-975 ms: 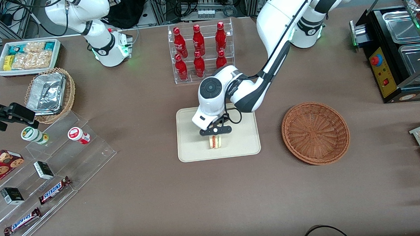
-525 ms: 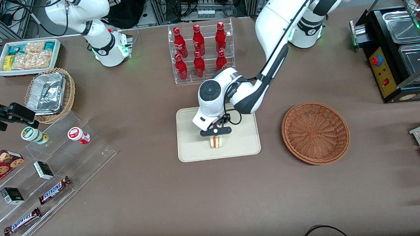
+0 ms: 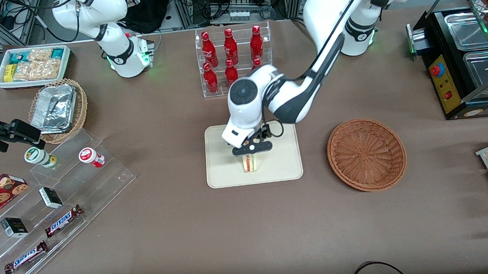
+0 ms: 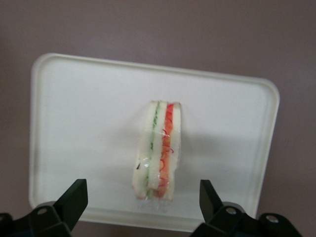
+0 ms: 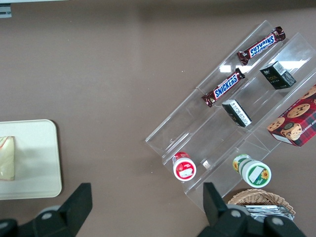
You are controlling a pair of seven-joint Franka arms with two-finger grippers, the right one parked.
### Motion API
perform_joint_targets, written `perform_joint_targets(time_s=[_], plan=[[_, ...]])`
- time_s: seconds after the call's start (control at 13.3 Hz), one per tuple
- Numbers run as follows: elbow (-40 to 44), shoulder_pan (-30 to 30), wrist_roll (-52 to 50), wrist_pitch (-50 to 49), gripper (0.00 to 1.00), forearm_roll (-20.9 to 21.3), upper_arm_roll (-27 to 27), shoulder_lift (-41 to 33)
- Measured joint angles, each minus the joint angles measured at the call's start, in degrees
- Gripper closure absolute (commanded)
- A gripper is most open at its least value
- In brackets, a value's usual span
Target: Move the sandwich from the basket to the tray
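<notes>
Jaws (image 4: 140,200) lifted, spread wide, sandwich (image 4: 159,150) released

Pale white sandwich (image 4: 159,150) with red and green stripes, cream tray (image 4: 74,123), reddish-brown woven basket (image 3: 366,153).

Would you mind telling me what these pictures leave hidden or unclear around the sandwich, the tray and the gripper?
- Front view: the open gripper above the sandwich covers the sandwich's end farther from the camera.
- Front view: the arm's wrist hides part of the tray rim nearest the bottle rack.
- Left wrist view: the fingers are cut off by the picture's edge.
- Right wrist view: the sandwich is cut off by the edge.
- Front view: the basket looks empty.
</notes>
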Motion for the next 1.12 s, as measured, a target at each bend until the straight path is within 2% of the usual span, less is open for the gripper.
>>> perform_joint_targets(time_s=[0.3, 0.53, 0.82, 1.12], plan=[[0.22, 6.04, -4.86, -13.52, 0.00, 0.07, 0.61, -12.19], [-1.53, 13.76, -4.21, -20.63, 0.00, 0.21, 0.95, -20.65], [-8.20, 24.40, 8.97, -25.10, 0.00, -0.05, 1.09, -30.48], [-9.30, 33.08, 25.64, -32.03, 0.00, -4.29, 1.13, -35.56]])
